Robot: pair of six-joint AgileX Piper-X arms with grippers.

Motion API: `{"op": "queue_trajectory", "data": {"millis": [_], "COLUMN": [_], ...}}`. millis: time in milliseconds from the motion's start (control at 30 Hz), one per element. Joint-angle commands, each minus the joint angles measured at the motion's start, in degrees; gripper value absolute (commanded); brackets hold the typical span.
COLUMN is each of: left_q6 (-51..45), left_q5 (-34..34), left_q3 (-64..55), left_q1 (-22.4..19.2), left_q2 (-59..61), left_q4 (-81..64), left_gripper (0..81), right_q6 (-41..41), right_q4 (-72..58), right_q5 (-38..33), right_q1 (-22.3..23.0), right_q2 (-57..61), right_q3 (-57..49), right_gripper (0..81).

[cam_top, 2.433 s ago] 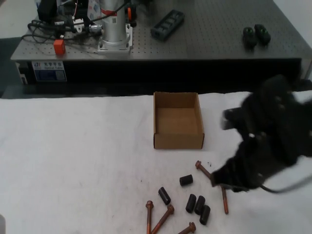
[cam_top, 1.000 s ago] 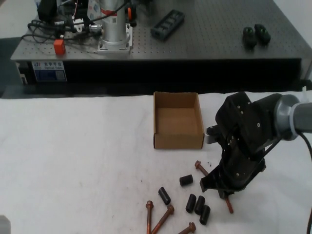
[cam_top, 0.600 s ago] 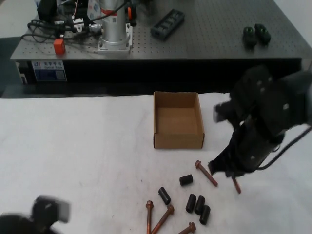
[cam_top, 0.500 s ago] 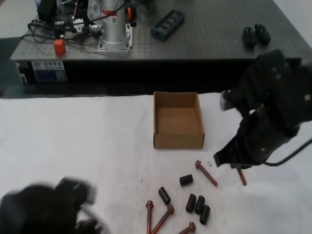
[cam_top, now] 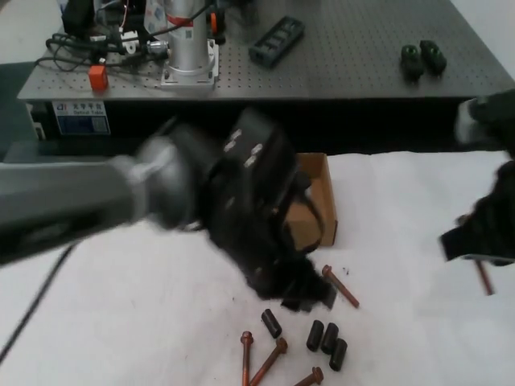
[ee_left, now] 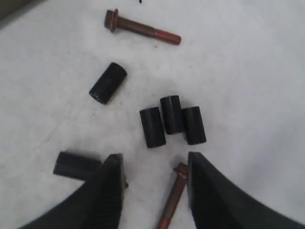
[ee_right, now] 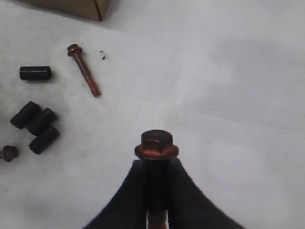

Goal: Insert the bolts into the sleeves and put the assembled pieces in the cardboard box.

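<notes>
Behind the white cloth (cam_top: 121, 265) we see a perforated metal tabletop (cam_top: 362, 72) with a metal post (cam_top: 189, 48), an orange block (cam_top: 97, 76), a black tray (cam_top: 276, 40) and two black knobs (cam_top: 422, 58).

The left arm (cam_top: 161, 193) lies across the middle of the high view and covers most of the cardboard box (cam_top: 326, 201). Just its 3 o'clock part shows, so we cannot tell what is inside.

The left gripper (ee_left: 153, 157) hangs over the loose parts at 6 o'clock from the box, jaws apart, gripping nothing.

Below it:
- A trio of sleeves (ee_left: 171, 114) lies side by side, touching, axes roughly parallel.
- A single sleeve (ee_left: 108, 83) lies near them.
- Another sleeve (ee_left: 76, 164) is partly hidden behind one finger.
- A loose bolt (cam_top: 341, 285) lies flat on the cloth, long axis running 11 to 5 o'clock, head at the 11 o'clock end.
- Three more bolts (cam_top: 269, 362) lie at 7 o'clock from the trio.

The right gripper (ee_right: 157, 167) is at 3 o'clock from the pile and well apart from it. Its jaws are clamped on the held bolt (ee_right: 157, 144). The head sits just past the fingertips, and the shank runs back between the fingers, in line with them. In the high view its free end sticks out toward 5 o'clock.
</notes>
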Motion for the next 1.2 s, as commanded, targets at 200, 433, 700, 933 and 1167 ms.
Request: {"op": "queue_trajectory", "data": {"millis": [200, 433, 700, 933, 1167], "left_q6": [8.13, 8.51, 9.46, 9.46, 12.01], "left_q5": [-4.59, -6.15, -6.15, -6.15, -6.15], "left_q3": [-17.32, -20.16, -20.16, -20.16, -22.23], "left_q1": [-3.57, -3.85, -3.85, -3.85, -3.85], "left_q2": [15.19, 19.17, 20.94, 22.46, 21.69], "left_q4": [14.98, 16.12, 16.10, 16.53, 16.77], "left_gripper": [31.4, 31.4, 31.4, 26.4, 0.4], "right_q6": [-3.80, -3.80, -3.80, -3.80, -3.80], "right_q4": [2.63, 2.63, 2.63, 2.63, 2.63], "right_q5": [-0.40, -0.40, -0.40, -0.40, -1.00], "right_q1": [-8.60, -8.60, -8.60, -8.60, -8.57], "right_q2": [-6.98, -6.98, -6.98, -6.98, -6.98], "right_q3": [-0.31, -0.31, -0.31, -0.31, -0.31], "right_gripper": [3.0, 3.0, 3.0, 3.0, 3.0]}}
